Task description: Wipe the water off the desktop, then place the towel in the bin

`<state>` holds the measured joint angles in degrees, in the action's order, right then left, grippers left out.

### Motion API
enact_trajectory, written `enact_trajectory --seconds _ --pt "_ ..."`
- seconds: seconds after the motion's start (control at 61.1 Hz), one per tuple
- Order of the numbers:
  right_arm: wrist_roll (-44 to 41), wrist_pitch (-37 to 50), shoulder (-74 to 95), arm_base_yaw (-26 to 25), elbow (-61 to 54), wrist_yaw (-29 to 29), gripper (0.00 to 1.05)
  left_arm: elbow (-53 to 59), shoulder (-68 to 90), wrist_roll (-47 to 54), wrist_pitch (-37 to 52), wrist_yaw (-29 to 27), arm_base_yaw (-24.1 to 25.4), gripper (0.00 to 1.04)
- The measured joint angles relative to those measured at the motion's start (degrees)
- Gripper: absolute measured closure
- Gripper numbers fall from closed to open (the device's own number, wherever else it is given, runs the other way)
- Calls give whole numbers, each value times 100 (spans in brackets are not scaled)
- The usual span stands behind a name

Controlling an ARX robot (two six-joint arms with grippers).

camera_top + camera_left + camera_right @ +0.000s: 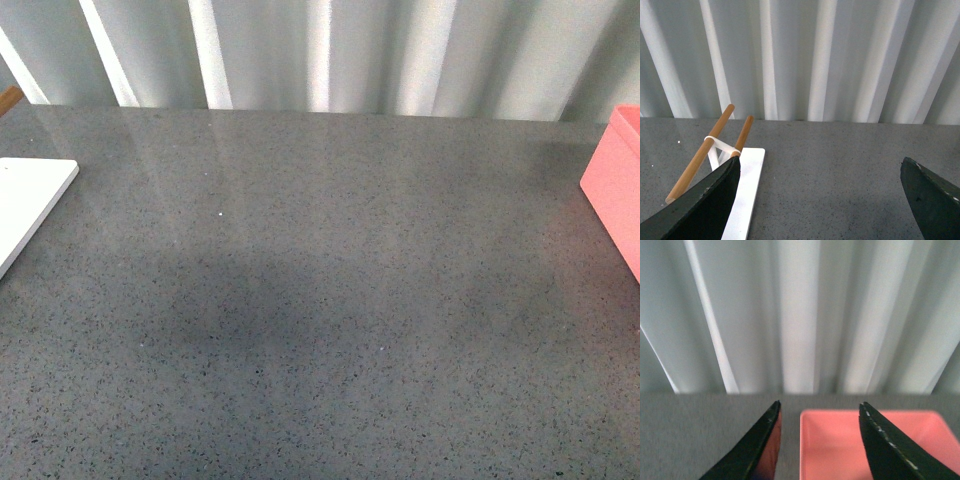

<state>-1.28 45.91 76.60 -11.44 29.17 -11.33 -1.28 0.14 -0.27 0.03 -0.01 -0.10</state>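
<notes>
— Where did things lie on the desktop (330, 300)?

— The bin (615, 185) sat at its right edge, partly out of the front view. A flat board (30, 205) lay at the left edge, well apart from the bin, with open tabletop between them.

— Anything on the board?

— In the left wrist view, a rack of two rods (715, 145) stood on it, toward its far end.

— And behind?

— A curtain (330, 50) hung along the far edge. In the right wrist view the bin (840, 440) lay below the right gripper (820, 412), before that curtain.
</notes>
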Motion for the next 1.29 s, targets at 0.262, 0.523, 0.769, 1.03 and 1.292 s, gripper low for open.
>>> enact_trajectory --seconds 0.262,0.523,0.769,1.03,1.292 --pt "35 343 -1027 398 -1340 422 102 0 -2 2 0 0 0 7" --pt "33 79 -2057 680 -2065 671 102 0 -2 0 0 0 0 7" --pt "35 -577 -3174 1128 -2511 1091 102 0 -2 0 0 0 0 7" --pt "35 -881 -3827 1128 -2800 1104 102 0 0 0 0 0 0 7" --pt "52 -1808 -4841 1128 -2809 1108 102 0 -2 0 0 0 0 7"
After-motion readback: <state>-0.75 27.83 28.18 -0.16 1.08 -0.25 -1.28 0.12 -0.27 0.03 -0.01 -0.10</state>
